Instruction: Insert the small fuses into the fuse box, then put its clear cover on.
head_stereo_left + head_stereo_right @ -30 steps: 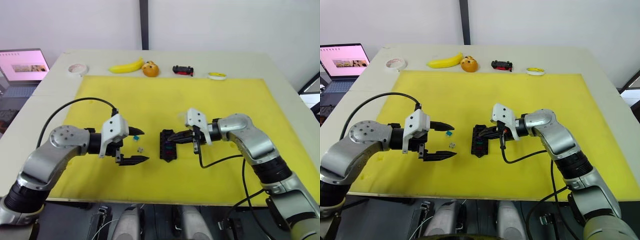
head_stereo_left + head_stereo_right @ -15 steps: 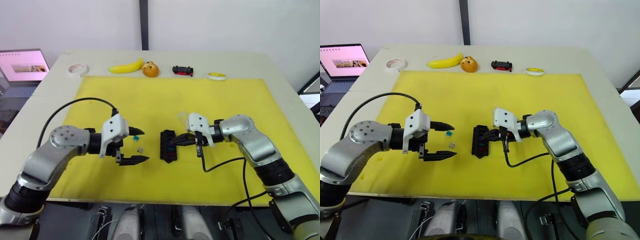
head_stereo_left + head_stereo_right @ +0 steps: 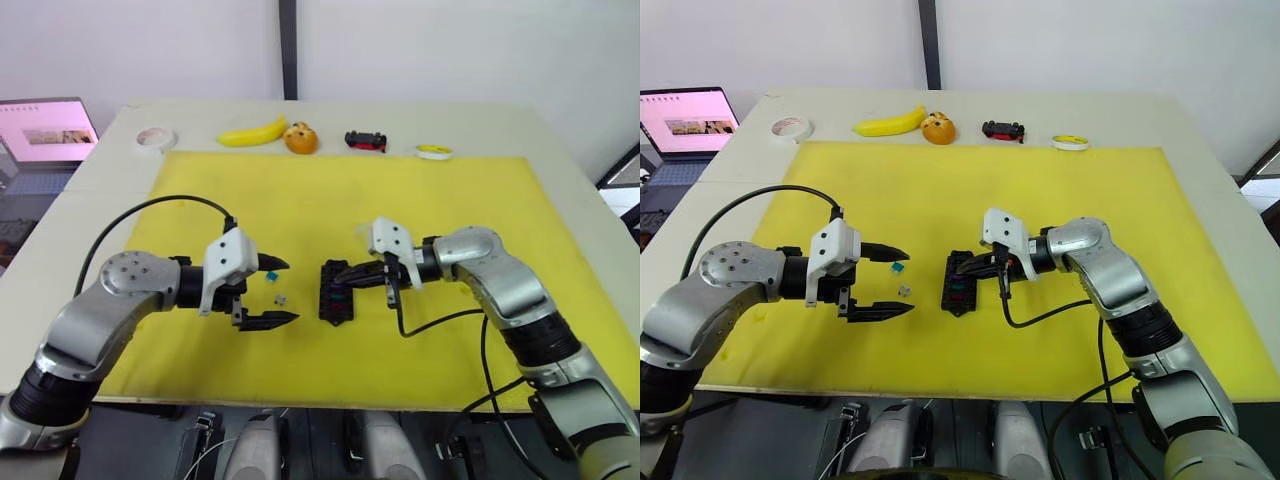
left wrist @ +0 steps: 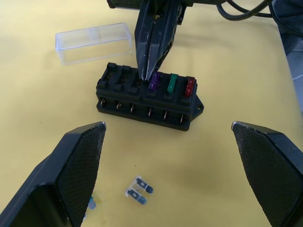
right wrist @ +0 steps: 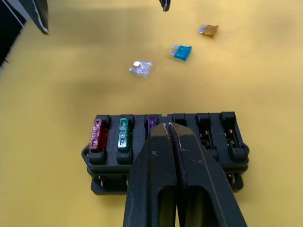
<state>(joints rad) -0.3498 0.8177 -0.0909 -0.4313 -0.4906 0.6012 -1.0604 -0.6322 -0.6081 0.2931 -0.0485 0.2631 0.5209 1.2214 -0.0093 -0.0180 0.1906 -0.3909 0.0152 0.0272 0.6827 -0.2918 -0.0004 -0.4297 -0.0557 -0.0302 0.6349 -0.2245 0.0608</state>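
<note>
Your right claw [image 5: 169,126], pinched together, pressed the purple fuse [image 5: 151,124] into the fuse box [image 5: 165,156]; left claw [image 3: 270,292] gaped apart. Loose fuses [image 5: 141,69] beside it looked light, slippery; grip their plastic heads.

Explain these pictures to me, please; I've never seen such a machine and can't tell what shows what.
It is a two-armed robot at a table with a yellow mat. Two pictures look down from its head; the other two come from cameras on each wrist. The left gripper hovers open over the mat. The right gripper, shut, touches the top of the fuse box, a black block with six slots. Three slots hold fuses: purple, green and red. Three more lie loose on the mat: brown, teal and grey-white. The clear cover lies beside the box. Neither gripper holds anything.
</note>
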